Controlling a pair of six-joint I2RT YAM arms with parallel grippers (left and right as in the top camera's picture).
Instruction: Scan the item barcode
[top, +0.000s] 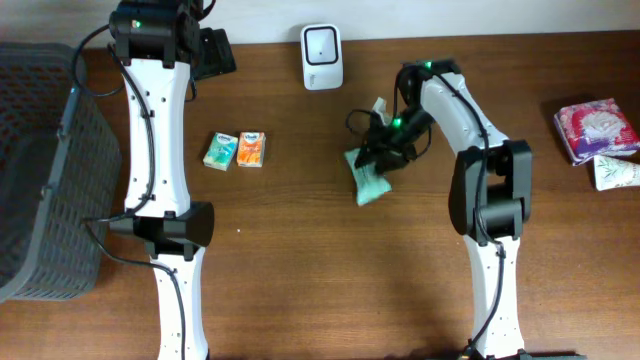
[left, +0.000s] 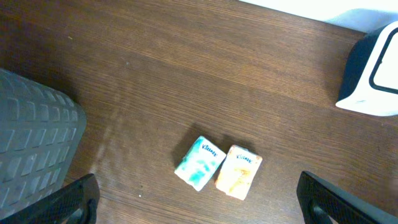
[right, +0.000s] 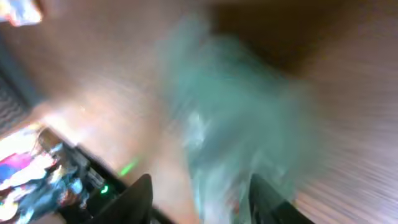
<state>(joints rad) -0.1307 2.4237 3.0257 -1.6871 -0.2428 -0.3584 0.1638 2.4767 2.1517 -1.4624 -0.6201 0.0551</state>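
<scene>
On the brown wooden table (top: 300, 230), the overhead view shows the teal pack (top: 368, 186) at centre under the right gripper (top: 380, 150). Its wrist view is blurred, so I cannot tell if it clamps. The left gripper (left: 199, 198) stands wide apart.

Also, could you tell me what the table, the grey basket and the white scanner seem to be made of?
Table: wood or wood-look laminate, matte brown; streaky grain shows. Grey basket: probably moulded plastic, matte; its wall is a regular lattice. White scanner: likely hard plastic, smooth and slightly glossy, with rounded corners and a dark window.
</scene>
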